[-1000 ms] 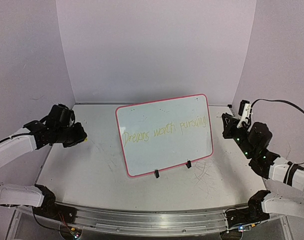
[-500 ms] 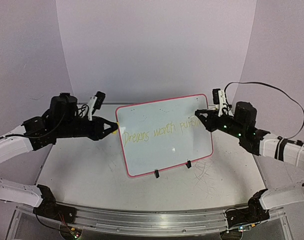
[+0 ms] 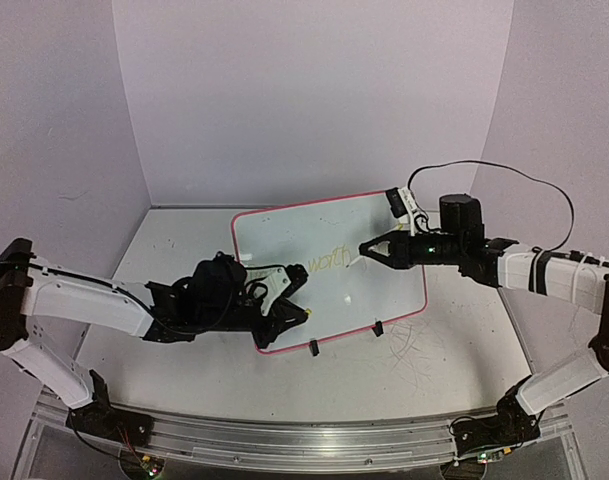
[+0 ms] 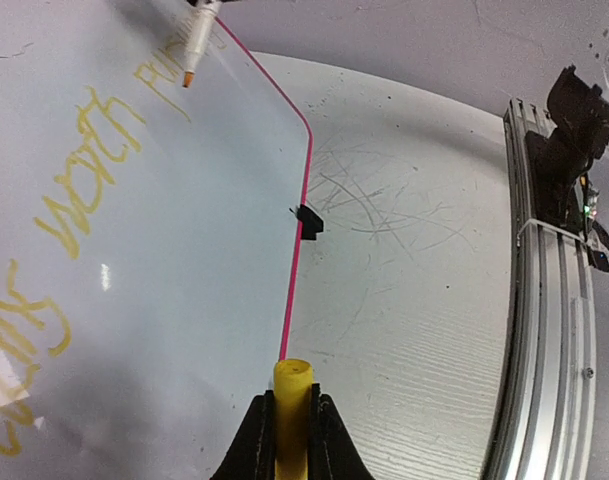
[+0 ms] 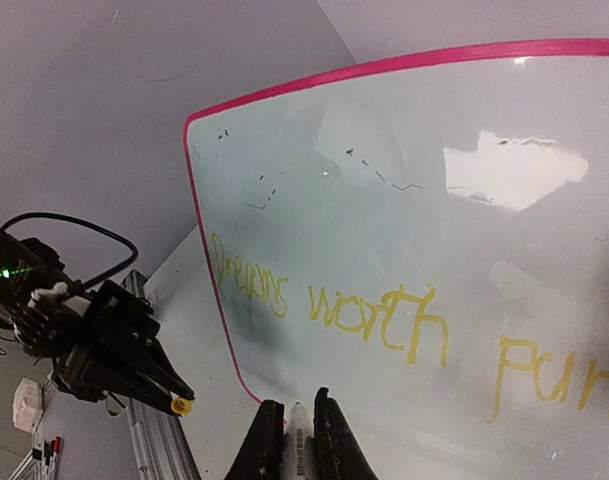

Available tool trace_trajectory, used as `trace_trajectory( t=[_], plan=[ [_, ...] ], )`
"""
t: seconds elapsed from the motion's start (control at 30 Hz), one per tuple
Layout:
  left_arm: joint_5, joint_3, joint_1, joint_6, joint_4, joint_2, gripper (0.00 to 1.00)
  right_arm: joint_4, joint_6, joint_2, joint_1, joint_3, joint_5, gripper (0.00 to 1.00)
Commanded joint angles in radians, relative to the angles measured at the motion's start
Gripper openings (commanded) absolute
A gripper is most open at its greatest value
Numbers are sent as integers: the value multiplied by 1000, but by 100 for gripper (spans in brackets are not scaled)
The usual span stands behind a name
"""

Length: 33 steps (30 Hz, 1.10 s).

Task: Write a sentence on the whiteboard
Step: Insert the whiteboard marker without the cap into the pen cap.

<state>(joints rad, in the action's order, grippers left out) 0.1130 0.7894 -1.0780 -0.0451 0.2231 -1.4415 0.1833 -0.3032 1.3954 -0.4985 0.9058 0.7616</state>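
Observation:
The whiteboard (image 3: 384, 290) stands tilted at the table's middle, with a pink-red rim. The sentence (image 3: 329, 260) shows only "worth" in the top view; both arms cover its ends. In the right wrist view the whiteboard (image 5: 404, 190) shows the sentence (image 5: 374, 320) as "Dreams worth pur". My right gripper (image 3: 366, 250) is shut on a white marker (image 5: 300, 435) in front of the board's middle; my gripper (image 5: 300, 408) points at the board. My left gripper (image 3: 299, 305) is shut on a yellow cap (image 4: 292, 395) over the board's lower left. That cap (image 5: 181, 406) also shows in the right wrist view.
Black stand legs (image 3: 313, 347) sit under the board's front edge; one shows in the left wrist view (image 4: 307, 220). Grey scribbles (image 4: 384, 205) mark the tabletop right of the board. A metal rail (image 3: 304, 440) runs along the near edge. Purple walls (image 3: 314, 90) close the back and sides.

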Motion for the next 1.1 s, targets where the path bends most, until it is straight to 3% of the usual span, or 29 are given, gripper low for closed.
trace_trajectory(
  t=[0.0,0.13,0.43,0.87,1.07],
  plan=[
    [-76,-21,-72,-87,307,-112,0,-70,64,-56,-32,-4,-22,0],
    [-154,-24,-110,-97,401,-169,0,-118,91,-68,-97,-15,-57,0],
    [-221,-23,-123,-110,417,-186,0,-88,77,-82,-228,-46,-157,0],
    [-247,-29,-123,-106,416,-175,0,-62,95,-133,-261,-77,-231,0],
    [-248,-29,-123,-108,416,-171,0,-62,93,-117,-263,-65,-187,0]
  ],
)
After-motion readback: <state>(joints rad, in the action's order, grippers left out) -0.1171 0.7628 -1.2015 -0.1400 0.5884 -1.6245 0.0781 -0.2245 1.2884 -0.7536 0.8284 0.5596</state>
